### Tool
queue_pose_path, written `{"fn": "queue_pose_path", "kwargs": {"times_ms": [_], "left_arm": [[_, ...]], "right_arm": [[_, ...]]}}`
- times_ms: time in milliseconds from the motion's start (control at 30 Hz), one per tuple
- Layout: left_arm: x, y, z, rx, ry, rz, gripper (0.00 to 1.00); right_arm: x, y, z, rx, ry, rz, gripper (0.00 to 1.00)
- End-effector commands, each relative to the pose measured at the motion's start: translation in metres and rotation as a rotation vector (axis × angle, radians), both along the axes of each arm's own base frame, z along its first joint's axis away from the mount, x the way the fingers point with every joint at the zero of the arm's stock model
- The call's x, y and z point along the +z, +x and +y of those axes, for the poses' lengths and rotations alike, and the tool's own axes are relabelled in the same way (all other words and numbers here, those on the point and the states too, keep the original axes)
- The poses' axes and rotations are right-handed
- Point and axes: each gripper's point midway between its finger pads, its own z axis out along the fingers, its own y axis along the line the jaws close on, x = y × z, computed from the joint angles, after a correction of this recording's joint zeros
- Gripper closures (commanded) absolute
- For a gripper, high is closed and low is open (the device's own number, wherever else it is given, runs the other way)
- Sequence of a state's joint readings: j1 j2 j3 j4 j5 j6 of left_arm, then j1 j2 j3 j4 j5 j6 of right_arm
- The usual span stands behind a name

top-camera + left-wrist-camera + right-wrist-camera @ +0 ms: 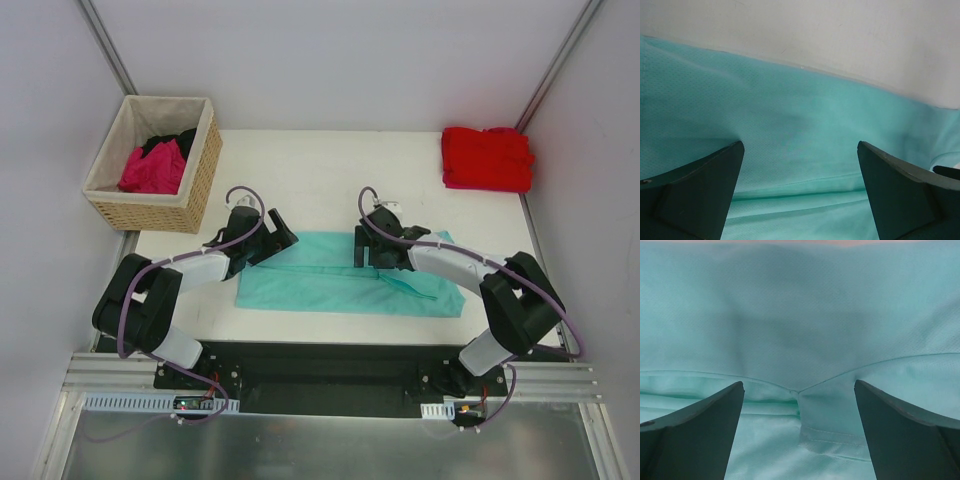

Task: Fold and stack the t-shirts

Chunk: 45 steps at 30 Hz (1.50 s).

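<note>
Two grippers, both spread wide, sit low over a teal t-shirt [340, 285] laid out as a long band.
The left gripper [283, 239] has its jaws apart above the shirt's far left edge, where cloth meets the bare table [320, 170]. The right gripper [365, 250], jaws equally apart, is over a seam right of the middle. Neither holds anything. The teal t-shirt lies across the near middle of the table. A red t-shirt [487, 158] sits folded at the far right corner. A magenta t-shirt [152, 170] and a black t-shirt [176, 141] lie in the woven basket [145, 212] at far left.
</note>
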State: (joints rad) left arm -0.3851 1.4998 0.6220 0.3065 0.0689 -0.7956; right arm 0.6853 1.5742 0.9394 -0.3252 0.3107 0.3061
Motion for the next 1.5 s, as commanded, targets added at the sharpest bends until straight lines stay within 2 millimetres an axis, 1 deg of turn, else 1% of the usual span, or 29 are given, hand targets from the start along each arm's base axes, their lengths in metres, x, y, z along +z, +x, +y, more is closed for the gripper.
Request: {"fn": "queue_pose_path", "kwargs": {"times_ms": [0,200,333,433,600,700,833,867,933,1000,1100,1200,1267,1300,1367,1400,1433,1467], "left_arm": [[-0.021,-0.008,0.012,0.008,0.063,0.068,0.01],[-0.024,-0.008,0.01,0.003,0.054,0.08,0.01],[-0.023,-0.008,0.009,0.001,0.052,0.078,0.01],[-0.023,-0.008,0.01,0.001,0.052,0.076,0.01],[-0.021,-0.009,0.01,0.002,0.049,0.072,0.01],[-0.02,-0.009,0.01,0.003,0.05,0.07,0.01],[-0.02,-0.01,0.011,0.001,0.052,0.069,0.01],[-0.02,-0.009,0.011,0.001,0.055,0.066,0.01],[-0.02,-0.009,0.012,0.001,0.058,0.067,0.01],[-0.02,-0.01,0.012,0.001,0.06,0.067,0.01],[-0.02,-0.01,0.013,0.005,0.061,0.067,0.01],[-0.02,-0.011,0.014,0.005,0.065,0.065,0.01],[-0.018,-0.011,0.013,0.004,0.061,0.064,0.01],[-0.017,-0.01,0.013,0.003,0.061,0.06,0.01],[-0.009,-0.007,0.012,-0.003,0.058,0.041,0.01],[-0.007,-0.007,0.012,-0.004,0.059,0.041,0.01],[0.001,-0.005,0.011,-0.007,0.058,0.025,0.01],[0.011,0.001,0.009,-0.016,0.058,0.0,0.01]], "right_arm": [[0.009,0.0,0.011,0.006,0.053,-0.023,0.03],[0.027,0.001,0.024,0.037,0.066,-0.04,0.03],[0.03,-0.002,0.031,0.051,0.067,-0.037,0.03],[0.031,-0.008,0.039,0.072,0.068,-0.039,0.03],[0.028,-0.013,0.044,0.085,0.062,-0.028,0.03],[0.02,-0.017,0.043,0.085,0.051,-0.01,0.03],[0.003,-0.024,0.042,0.075,0.05,0.012,0.04],[-0.007,-0.029,0.039,0.078,0.036,0.032,0.03],[-0.016,-0.032,0.041,0.075,0.049,0.048,0.03],[-0.03,-0.039,0.04,0.071,0.05,0.08,0.03],[-0.043,-0.044,0.042,0.071,0.051,0.104,0.03],[-0.049,-0.045,0.044,0.07,0.058,0.113,0.03],[-0.046,-0.044,0.046,0.073,0.063,0.106,0.03],[-0.041,-0.041,0.046,0.078,0.058,0.091,0.04],[-0.023,-0.034,0.047,0.084,0.059,0.048,0.03],[-0.015,-0.032,0.041,0.09,0.026,0.033,0.03],[0.008,-0.022,0.045,0.092,0.046,-0.019,0.03],[0.019,-0.019,0.044,0.096,0.037,-0.04,0.03]]}}
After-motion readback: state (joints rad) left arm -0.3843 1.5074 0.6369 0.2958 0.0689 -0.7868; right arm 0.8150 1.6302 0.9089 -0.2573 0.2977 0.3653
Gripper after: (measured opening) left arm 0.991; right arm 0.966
